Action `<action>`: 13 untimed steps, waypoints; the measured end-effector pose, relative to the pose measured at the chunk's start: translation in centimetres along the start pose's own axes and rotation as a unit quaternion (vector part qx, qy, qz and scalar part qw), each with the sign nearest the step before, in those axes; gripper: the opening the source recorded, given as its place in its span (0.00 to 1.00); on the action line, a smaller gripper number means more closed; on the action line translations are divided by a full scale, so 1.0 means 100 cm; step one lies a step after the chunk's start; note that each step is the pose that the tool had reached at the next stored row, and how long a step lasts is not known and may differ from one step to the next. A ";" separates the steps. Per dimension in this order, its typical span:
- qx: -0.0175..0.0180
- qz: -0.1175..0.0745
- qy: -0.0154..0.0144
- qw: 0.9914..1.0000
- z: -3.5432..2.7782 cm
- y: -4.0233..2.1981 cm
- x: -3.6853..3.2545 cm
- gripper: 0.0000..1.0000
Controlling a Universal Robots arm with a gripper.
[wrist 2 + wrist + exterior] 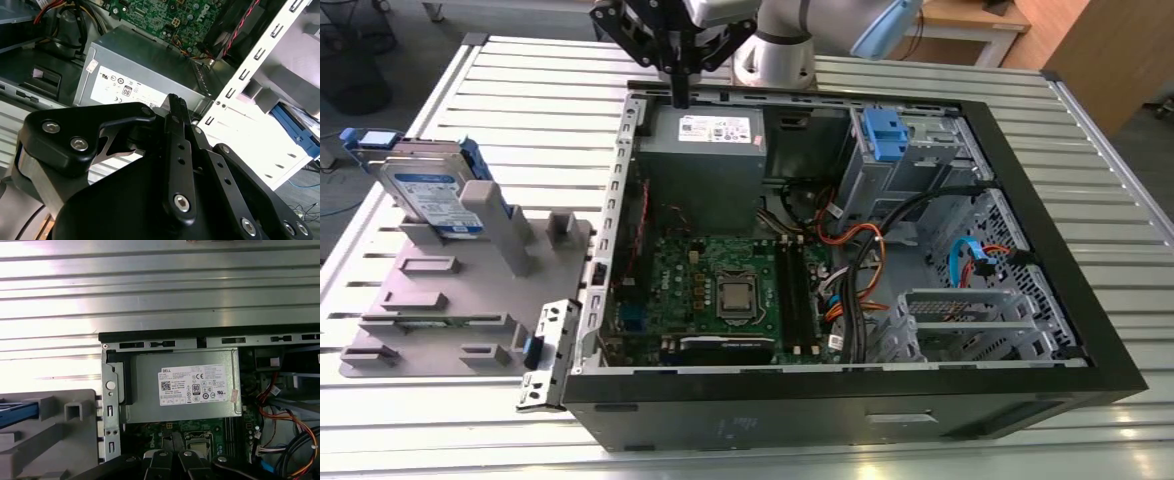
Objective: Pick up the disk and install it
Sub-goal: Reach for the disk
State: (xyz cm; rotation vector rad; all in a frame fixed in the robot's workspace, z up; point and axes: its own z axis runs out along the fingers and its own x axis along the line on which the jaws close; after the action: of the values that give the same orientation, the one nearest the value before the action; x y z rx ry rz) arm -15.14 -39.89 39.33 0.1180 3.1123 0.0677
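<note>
The disk [430, 195], silver-grey with a white-and-blue label and blue side rails, stands on edge in a grey holder [454, 300] on the exterior view's left, outside the computer case. Its blue rail [17, 412] shows in the first wrist view and as a blue edge [300, 137] in the second wrist view. My gripper [680, 92] hangs over the case's far rim above the power supply, well apart from the disk. Its black fingers [177, 117] are shut together with nothing between them.
The open black computer case [1067, 250] lies on the slatted metal table [454, 430]. Inside are the grey power supply [185, 390] with a white sticker, the green motherboard [720, 290], a blue latch [885, 135], orange and blue cables, and a metal drive cage [961, 320].
</note>
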 end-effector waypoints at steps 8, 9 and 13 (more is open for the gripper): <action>0.000 0.000 0.000 1.000 -0.0002 -0.0006 0.0073 0.11; 0.000 0.000 0.000 1.000 -0.0002 -0.0006 0.0084 0.11; 0.000 0.000 0.000 1.000 -0.0004 -0.0010 0.0132 0.11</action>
State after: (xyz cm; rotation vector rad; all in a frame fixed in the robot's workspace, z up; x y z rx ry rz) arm -16.46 -39.90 39.33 0.1180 3.1124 0.0676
